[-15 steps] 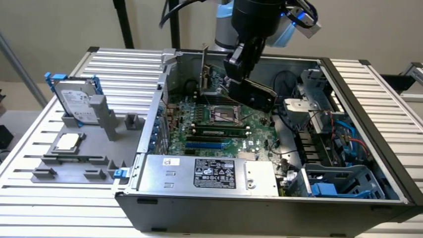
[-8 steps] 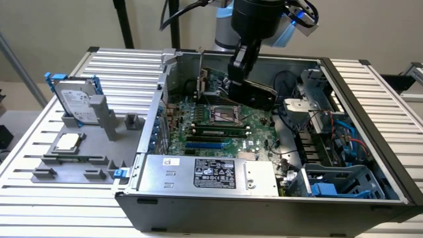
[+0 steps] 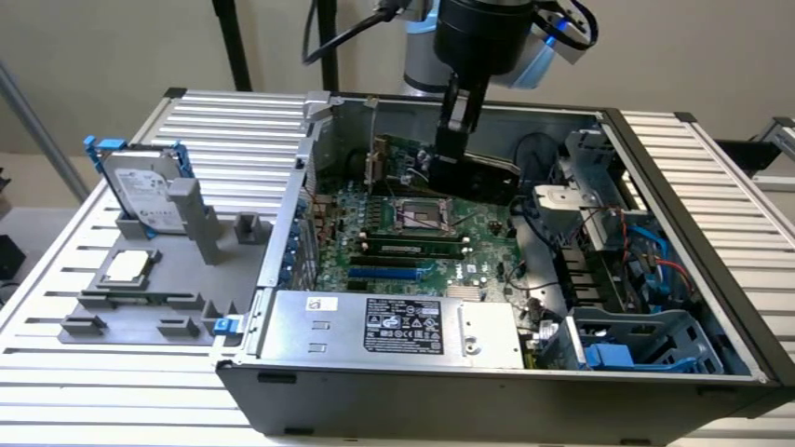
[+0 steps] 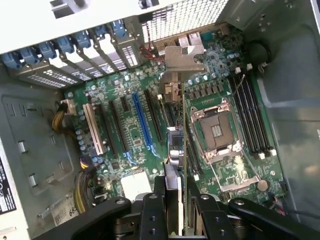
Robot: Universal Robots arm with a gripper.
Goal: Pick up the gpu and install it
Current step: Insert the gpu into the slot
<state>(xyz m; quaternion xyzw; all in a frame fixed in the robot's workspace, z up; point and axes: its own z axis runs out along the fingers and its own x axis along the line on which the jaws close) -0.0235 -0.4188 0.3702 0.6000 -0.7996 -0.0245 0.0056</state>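
The gpu (image 3: 400, 156) hangs on edge inside the open computer case (image 3: 695, 233), above the motherboard (image 3: 397, 244) near the back wall. It has a green board and a black cooler face. My gripper (image 3: 445, 160) reaches down from above and is shut on the card's upper edge. In the wrist view the gpu (image 4: 174, 150) runs edge-on away from my gripper (image 4: 181, 202). Its silver end bracket (image 4: 182, 57) points toward the case's rear slot covers. The card hovers between the long expansion slots (image 4: 142, 120) and the empty CPU socket (image 4: 216, 131).
A silver hard drive in a blue frame (image 3: 143, 191) and a small square CPU chip (image 3: 128, 267) rest on a grey fixture on the slatted table at the exterior view's left. The power supply (image 3: 397, 326), a drive cage (image 3: 646, 340) and cables crowd the case.
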